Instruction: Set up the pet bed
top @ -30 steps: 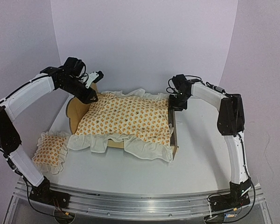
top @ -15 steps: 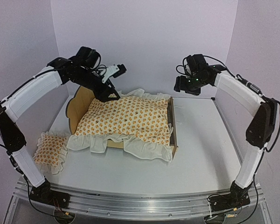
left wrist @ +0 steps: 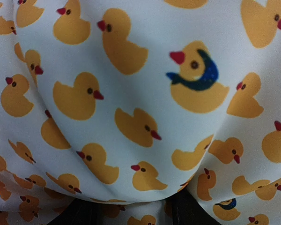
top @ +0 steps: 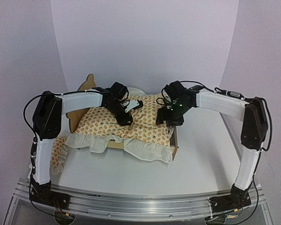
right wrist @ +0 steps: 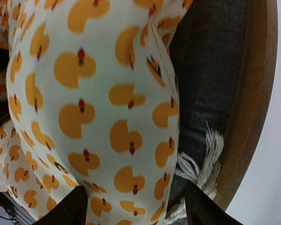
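- Top external: you are looking at the light plywood pet bed (top: 175, 140) in the middle of the white table (top: 201, 161). Its tall scalloped headboard (top: 87, 84) is on the left and its low foot rail on the right.
- A cream ruffled cushion (top: 147, 123) printed with orange ducks covers nearly the whole frame.
- The left gripper (top: 127, 116) is down on the middle of the cushion. The right gripper (top: 171, 119) is on the cushion's right edge, just inside the foot rail. The bed lies beneath both, and from here you cannot read how the jaws stand.
- A small matching ruffled pillow (top: 60, 151) lies left of the bed, partly hidden behind the left arm.
- Left wrist: duck cloth fills the picture, so you see nothing of the bed. The left gripper (left wrist: 133, 212) shows only two dark fingers (left wrist: 79, 214) cut off at the bottom edge. They stand apart, with cloth bulging above the gap.
- Right wrist: the right gripper (right wrist: 136, 208) has its fingers (right wrist: 68, 211) spread wide over the cushion's edge, clamping nothing.
- The dark grey base panel (right wrist: 206, 70) and the wooden rail (right wrist: 253, 93) run along the right of the picture. A frayed white tie (right wrist: 201, 161) lies on the panel just beside the right-hand finger.
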